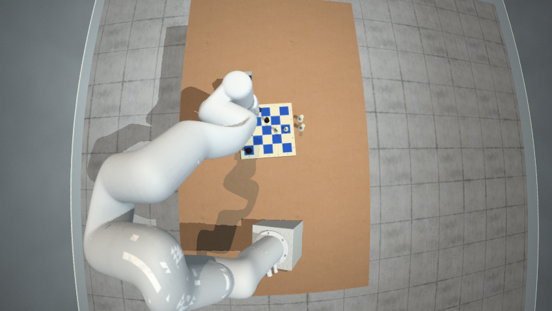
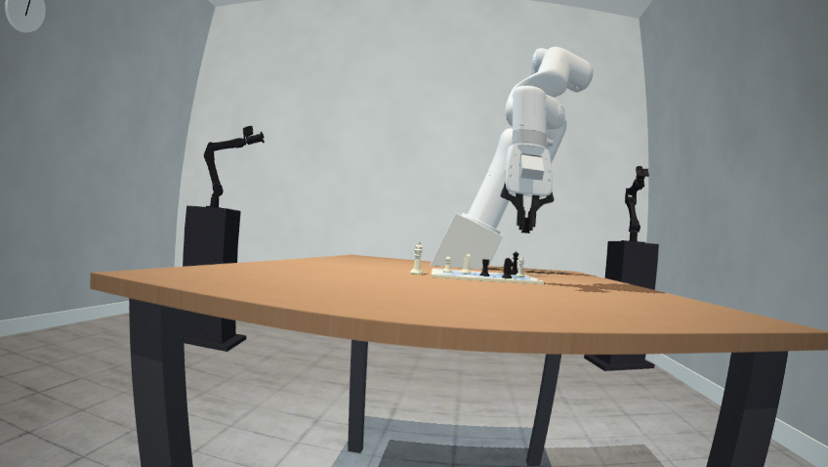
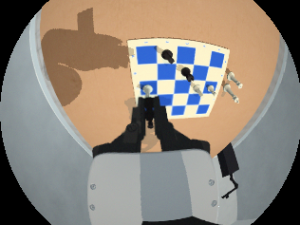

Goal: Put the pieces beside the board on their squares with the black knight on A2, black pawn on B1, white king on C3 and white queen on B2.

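Observation:
My gripper (image 2: pixel 525 226) (image 3: pixel 149 104) is shut on a small black piece (image 3: pixel 149 106) and holds it high above the table, over the edge of the blue and cream board (image 1: pixel 270 155) (image 2: pixel 464 276) (image 3: pixel 200 57). I cannot tell whether the piece is the knight or the pawn. In the top view my arm hides the gripper. The white king and white queen (image 1: pixel 300 118) (image 1: pixel 301 126) (image 3: pixel 234 78) (image 3: pixel 230 92) stand side by side off the board's right side. Black pieces (image 1: pixel 248 149) (image 1: pixel 266 120) and a white piece (image 1: pixel 285 129) stand on the board.
The arm's grey base block (image 1: pixel 284 235) sits on the wooden table (image 1: pixel 316 216) (image 2: pixel 348 301) near its front edge. Two black camera stands (image 2: pixel 211 232) (image 2: pixel 632 255) flank the table. My arm covers the board's far-left corner in the top view.

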You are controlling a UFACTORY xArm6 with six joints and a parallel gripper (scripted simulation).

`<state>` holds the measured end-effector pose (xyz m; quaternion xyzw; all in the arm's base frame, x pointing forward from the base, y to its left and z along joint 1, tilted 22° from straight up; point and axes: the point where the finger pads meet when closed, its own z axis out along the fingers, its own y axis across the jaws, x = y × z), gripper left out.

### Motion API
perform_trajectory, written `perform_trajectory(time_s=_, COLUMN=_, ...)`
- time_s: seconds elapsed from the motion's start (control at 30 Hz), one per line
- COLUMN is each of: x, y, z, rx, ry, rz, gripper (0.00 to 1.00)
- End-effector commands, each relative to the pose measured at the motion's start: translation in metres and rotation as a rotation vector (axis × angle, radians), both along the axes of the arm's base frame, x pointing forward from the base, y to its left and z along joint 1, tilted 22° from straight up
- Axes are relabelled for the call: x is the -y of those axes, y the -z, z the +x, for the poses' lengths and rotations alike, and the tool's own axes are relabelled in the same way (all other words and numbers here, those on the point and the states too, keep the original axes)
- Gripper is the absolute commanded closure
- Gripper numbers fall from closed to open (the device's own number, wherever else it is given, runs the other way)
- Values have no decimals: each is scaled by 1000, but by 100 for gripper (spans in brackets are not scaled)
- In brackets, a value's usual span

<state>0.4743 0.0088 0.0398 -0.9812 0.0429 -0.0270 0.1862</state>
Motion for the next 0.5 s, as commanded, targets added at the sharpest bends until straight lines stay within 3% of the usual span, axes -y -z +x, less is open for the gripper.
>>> perform_trajectory(time_s=0.0, x=-4, y=9, z=2, rx=3, ry=1, rz=-1, gripper=100)
perform_trajectory(time_s=0.47, x=-25, y=64, z=7, rx=3, ry=1, rz=-1, gripper=100)
